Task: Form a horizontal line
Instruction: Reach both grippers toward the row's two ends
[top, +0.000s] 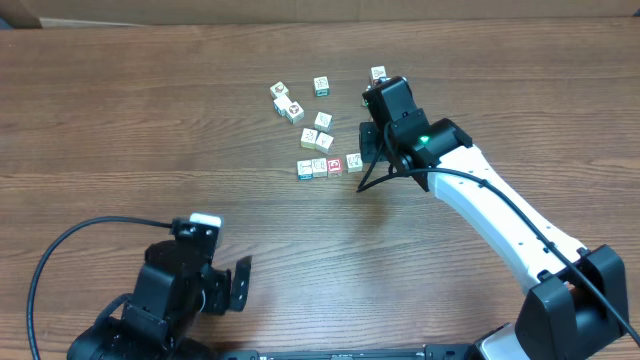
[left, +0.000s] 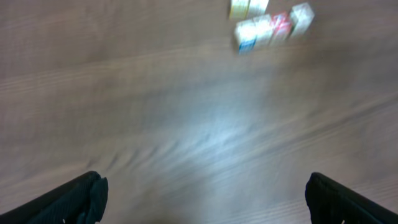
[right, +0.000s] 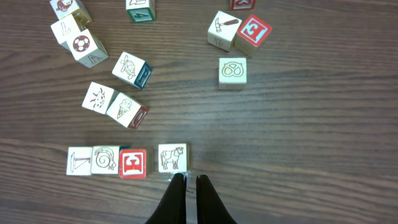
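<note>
- Right gripper (right: 187, 178): fingers pressed together and holding nothing. Can't tell if the tips touch the cow cube (right: 172, 157).
- Row of cubes (right: 118, 160): four on the table (right: 311, 137). Three sit edge to edge; the cow cube is at the end, a small gap past the red cube (right: 132, 163) and slightly offset.
- Loose cubes (right: 132, 70) are scattered beyond the row.
- Left gripper (left: 204, 180): fingers wide apart and empty, well apart from the row.

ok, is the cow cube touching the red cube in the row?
No, the right wrist view shows a clear gap between the cow cube and the red cube.
</note>
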